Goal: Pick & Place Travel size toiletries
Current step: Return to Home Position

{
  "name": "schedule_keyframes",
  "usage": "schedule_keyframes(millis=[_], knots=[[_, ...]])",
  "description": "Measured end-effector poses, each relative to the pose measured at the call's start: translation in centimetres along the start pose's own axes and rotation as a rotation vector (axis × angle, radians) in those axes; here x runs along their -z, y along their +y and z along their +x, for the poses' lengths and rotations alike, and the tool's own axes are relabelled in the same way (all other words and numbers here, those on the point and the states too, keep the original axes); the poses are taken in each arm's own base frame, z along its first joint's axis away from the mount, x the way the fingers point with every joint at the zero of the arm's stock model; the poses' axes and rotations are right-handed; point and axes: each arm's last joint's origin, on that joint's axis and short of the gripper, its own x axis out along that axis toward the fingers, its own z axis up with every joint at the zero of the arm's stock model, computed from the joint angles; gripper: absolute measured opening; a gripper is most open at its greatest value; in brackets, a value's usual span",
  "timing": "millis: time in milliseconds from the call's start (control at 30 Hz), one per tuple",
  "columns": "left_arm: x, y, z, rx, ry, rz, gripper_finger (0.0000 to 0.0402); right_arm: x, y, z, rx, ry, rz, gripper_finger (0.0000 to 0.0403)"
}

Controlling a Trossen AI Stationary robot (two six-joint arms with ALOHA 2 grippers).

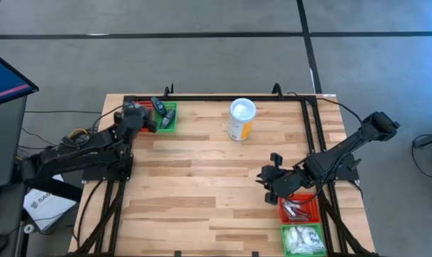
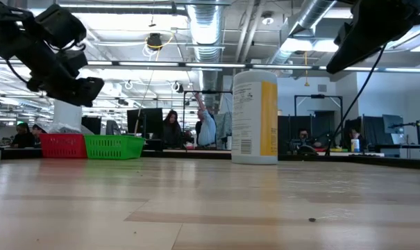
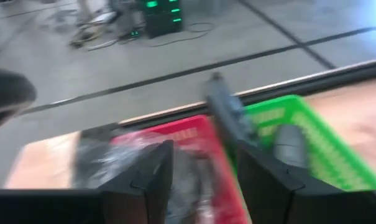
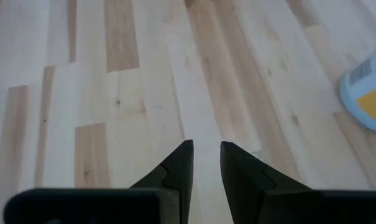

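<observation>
**Left jaws empty, well above the far baskets**

A snag is judged the main risk. The left gripper [image 3: 204,158] hangs well above the far red plastic mesh basket [image 3: 194,127], but a careless descent could catch a finger on the rim. That could drag the basket or tip out the clear-wrapped dark pucks [image 3: 107,158] lying in it. No lift before a retreat is called for.

The left jaws are partly open and nothing is gripped or touched. A long dark object [image 3: 228,115] is seen propped across the wall shared with the adjoining green plastic mesh basket [image 3: 318,143].

The right gripper [image 4: 206,149] is parted only narrowly, is empty, and is poised above the bare pale wooden plank table [image 4: 113,93]. Just beside it are the near red basket [image 1: 314,203] with silvery tubes [image 1: 298,209] and the near green basket [image 1: 285,241] with white packets [image 1: 303,239]. The tall white canister with a white lid [image 1: 242,118] stands apart, mid-table.
</observation>
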Motion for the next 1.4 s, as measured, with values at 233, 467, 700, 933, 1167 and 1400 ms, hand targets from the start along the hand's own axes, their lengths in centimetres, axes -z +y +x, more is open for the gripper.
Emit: schedule_keyframes(millis=[233,467,700,933,1167,1400], knots=[[-0.3,-1.5,-0.8,0.287,-0.004,0.042,0.016,-0.3,-0.4,0.1,0.083,-0.048,-0.036,0.0072],[-0.7,-3.3,-2.8,0.503,-0.093,0.072,0.0161,-1.6,-1.0,0.5,0.144,-0.151,-0.069,0.0072],[-1.1,-4.6,-5.3,0.642,-0.217,0.08,0.0161,-3.2,-2.0,0.9,0.184,-0.23,-0.105,0.0072],[0.7,-5.2,-7.1,0.701,-0.307,0.077,0.0163,-3.8,-3.3,0.5,0.242,-0.254,-0.088,0.0072],[3.6,-5.3,-7.8,0.841,-0.312,0.104,0.0159,-4.3,-4.3,-2.0,0.223,-0.322,-0.07,0.0072],[3.5,-5.2,-8.9,0.913,-0.385,0.136,0.016,-3.2,-5.7,-3.7,0.218,-0.44,-0.02,0.0072]])
